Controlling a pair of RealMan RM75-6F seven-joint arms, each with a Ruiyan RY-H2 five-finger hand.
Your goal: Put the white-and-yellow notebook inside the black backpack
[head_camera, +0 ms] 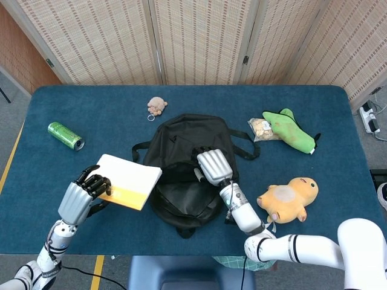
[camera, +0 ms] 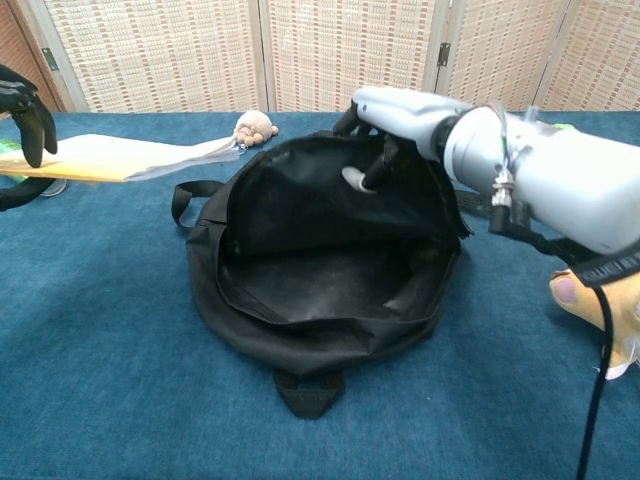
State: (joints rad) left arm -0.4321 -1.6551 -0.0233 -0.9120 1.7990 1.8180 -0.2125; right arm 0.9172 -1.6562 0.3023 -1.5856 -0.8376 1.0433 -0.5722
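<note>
The black backpack [head_camera: 184, 181] [camera: 320, 270] lies in the middle of the table with its mouth gaping wide towards me. My right hand [head_camera: 213, 166] [camera: 400, 120] grips the upper flap and holds it lifted. The white-and-yellow notebook [head_camera: 128, 182] [camera: 120, 160] hangs flat above the table left of the bag, its free edge close to the bag's left side. My left hand [head_camera: 84, 196] [camera: 22, 105] holds it by the near left end.
A green can [head_camera: 65, 136] lies at the far left. A small tan plush keychain [head_camera: 157, 106] [camera: 255, 129] sits behind the bag. A green plush [head_camera: 290, 131] and a snack bag [head_camera: 261, 128] lie at the right, an orange plush [head_camera: 287, 199] nearer.
</note>
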